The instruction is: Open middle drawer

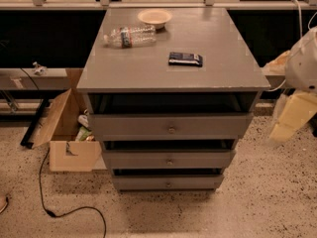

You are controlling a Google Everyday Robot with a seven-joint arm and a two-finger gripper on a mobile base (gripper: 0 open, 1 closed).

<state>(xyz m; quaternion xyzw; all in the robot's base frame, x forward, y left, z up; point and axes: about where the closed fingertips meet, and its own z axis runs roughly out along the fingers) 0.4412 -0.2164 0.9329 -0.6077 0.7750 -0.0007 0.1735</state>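
Observation:
The grey cabinet point(148, 68) stands in the middle of the camera view with three drawers stacked in its front. The middle drawer point(143, 160) is the second one, a flat grey front with a small round knob point(170, 161). Above it is the taller top drawer point(129, 126) and below it the lowest drawer point(143, 183). My gripper point(293, 117) shows as a cream-coloured shape below the white arm point(303, 63) at the right edge. It hangs right of the cabinet, clear of all the drawers.
On the cabinet top lie a plastic bottle point(130, 36), a small bowl point(154, 17) and a dark packet point(185, 59). An open cardboard box point(67, 133) stands on the floor to the left. A black cable point(47, 202) runs across the speckled floor.

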